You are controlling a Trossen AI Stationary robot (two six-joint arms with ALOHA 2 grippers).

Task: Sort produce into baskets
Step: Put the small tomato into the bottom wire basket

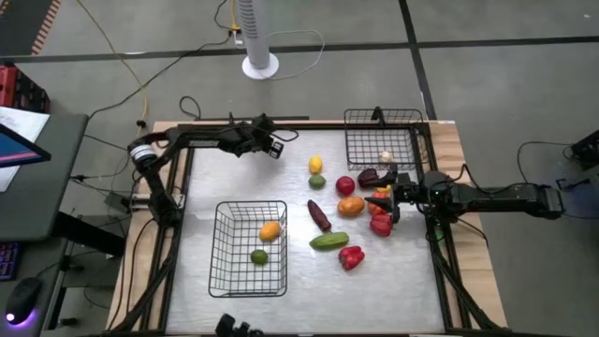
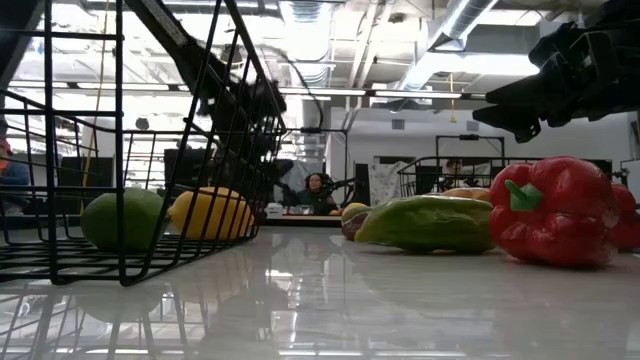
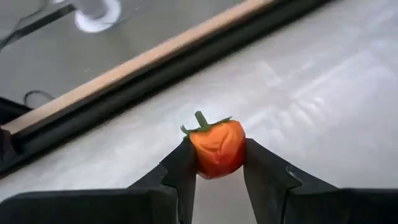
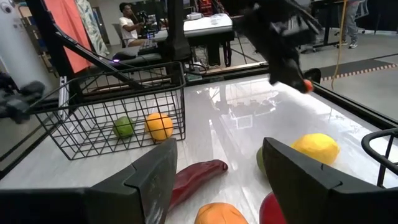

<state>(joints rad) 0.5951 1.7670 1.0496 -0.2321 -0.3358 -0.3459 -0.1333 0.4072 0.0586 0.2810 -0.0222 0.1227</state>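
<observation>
My left gripper is near the table's far edge, shut on a small red-orange tomato-like piece with a green stem. It also shows in the right wrist view. My right gripper hovers open over the loose produce at the right. Its fingers stand on either side of a purple eggplant and an orange, above them and touching nothing. The near-left basket holds an orange piece and a lime. The far-right basket holds a garlic. My left gripper pinches the tomato-like piece by its two sides between its two fingers, stem end pointing away from the wrist. The fingers slant down from the table's left. The piece is lifted clear of the table.
Loose on the table: a lemon, a lime, a round red piece, a dark eggplant, a cucumber and red peppers. Bare table lies along the near edge.
</observation>
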